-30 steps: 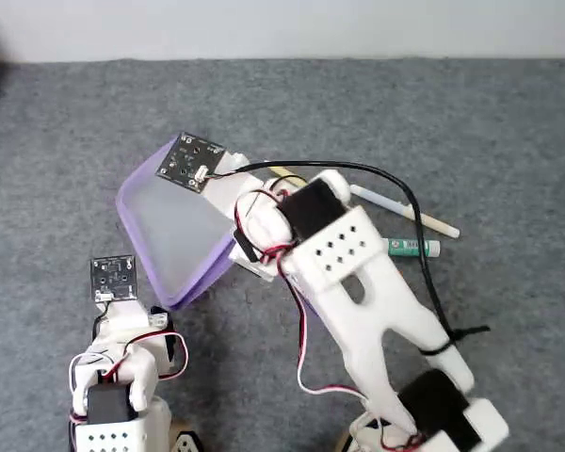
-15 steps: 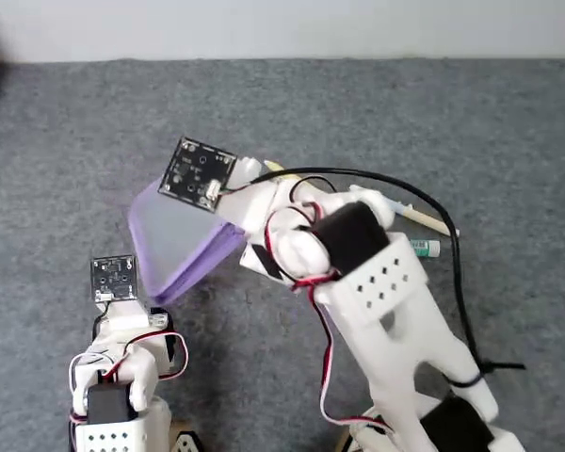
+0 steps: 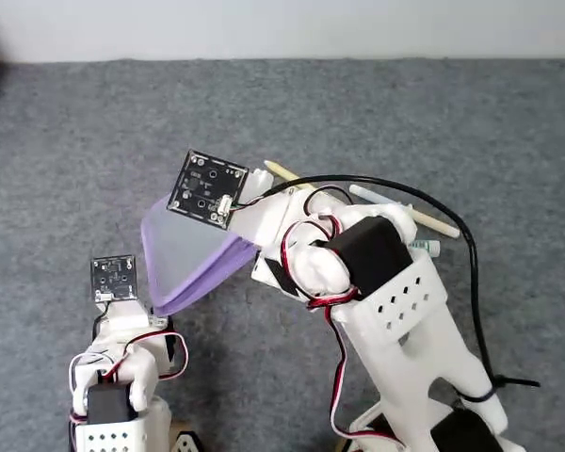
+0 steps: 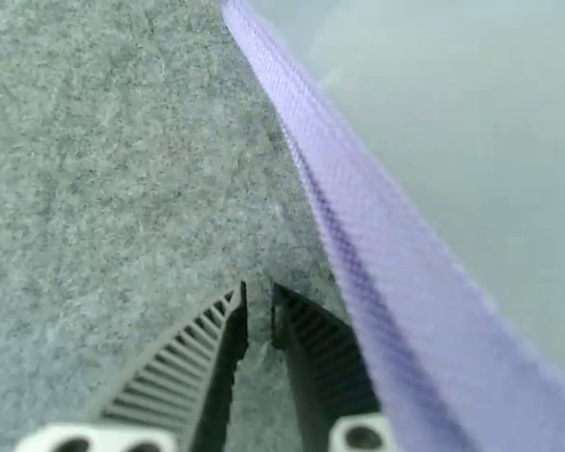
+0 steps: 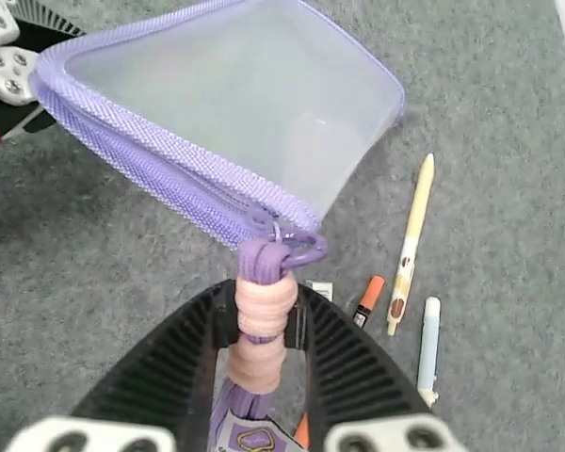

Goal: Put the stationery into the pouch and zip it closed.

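Note:
A translucent pouch (image 3: 181, 256) with purple zip edging (image 5: 160, 169) hangs tilted off the grey mat. My right gripper (image 5: 264, 303) is shut on its pink and purple zipper pull (image 5: 266, 315), which sits at one end of the zip. My left gripper (image 4: 259, 318) rests low on the mat with its fingers together and nothing between them, right beside the pouch's purple edge (image 4: 358, 226). Loose stationery lies behind the right arm: a yellow pen (image 5: 410, 247), an orange marker (image 5: 367, 299) and a pale blue pen (image 5: 429, 347). A green-labelled tube (image 3: 425, 247) lies there too.
The grey mat (image 3: 433, 122) is bare across the far half and the left side. The right arm's black cable (image 3: 452, 235) loops over the pens. The left arm's base (image 3: 113, 395) stands at the near left edge.
The right arm has risen a little, lifting the pouch by its pull; the pouch now stands more on edge. The left arm has kept still.

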